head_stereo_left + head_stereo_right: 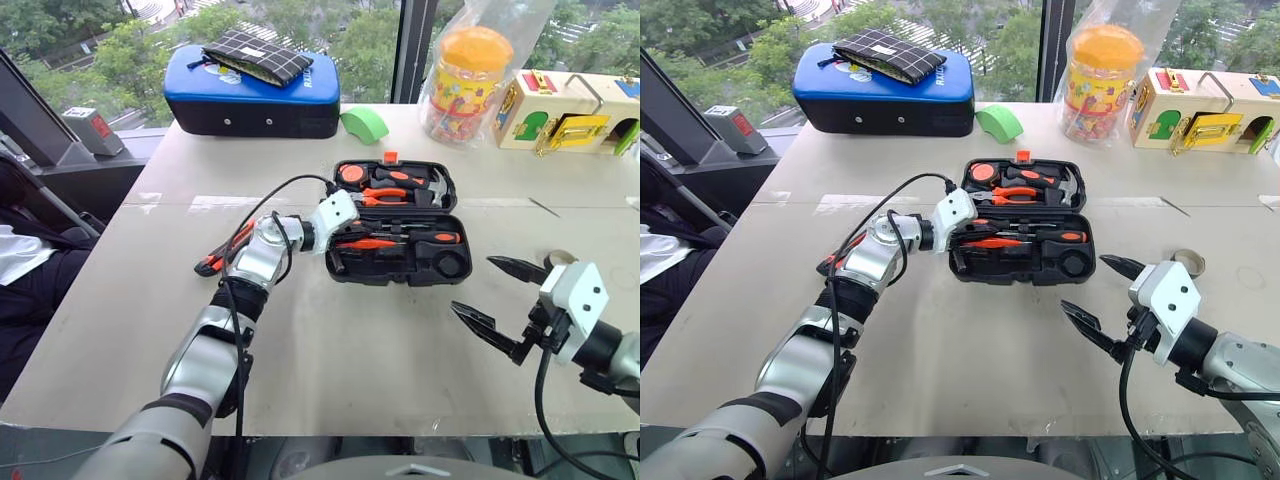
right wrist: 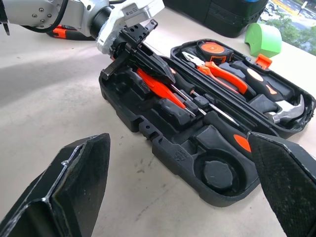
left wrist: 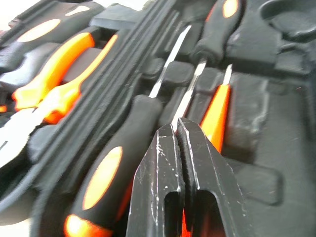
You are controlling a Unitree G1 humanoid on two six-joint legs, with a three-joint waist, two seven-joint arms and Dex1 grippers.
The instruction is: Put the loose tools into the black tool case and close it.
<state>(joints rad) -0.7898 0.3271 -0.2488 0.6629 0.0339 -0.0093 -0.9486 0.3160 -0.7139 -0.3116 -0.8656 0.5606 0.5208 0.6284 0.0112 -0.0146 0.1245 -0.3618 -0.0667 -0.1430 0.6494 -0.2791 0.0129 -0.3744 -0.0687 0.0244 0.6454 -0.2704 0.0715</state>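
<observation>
Black tool case (image 1: 400, 222), lying open near the middle of the surface (image 1: 350, 340), hinge running side to side. The far half holds orange-handled pliers (image 1: 385, 196), a hammer (image 1: 436, 186) and a round orange-faced item. The near half holds 2 steel-shaft screwdrivers (image 2: 212, 106) laid end to end in opposite directions, and a small all-orange screwdriver (image 3: 216, 111) in a slot beside them.

Left tool (image 2: 129, 40), reaching in over the case's left end, its 2 fingers pressed together with tips just above the near half's recesses, over the shaft of one screwdriver and next to the orange one. No object is visible between the tips.

Right tool (image 1: 500, 300), held above the bare surface toward the near right corner, well apart from the case, fingers spread wide and holding nothing.

An orange-and-black tool (image 1: 222, 252) lies loose on the surface by the left forearm, left of the case.

Along the far edge: a blue-topped padded case (image 1: 255, 92), a green object (image 1: 364, 124), a bagged toy container (image 1: 468, 75) and a wooden latch box (image 1: 565, 110).
</observation>
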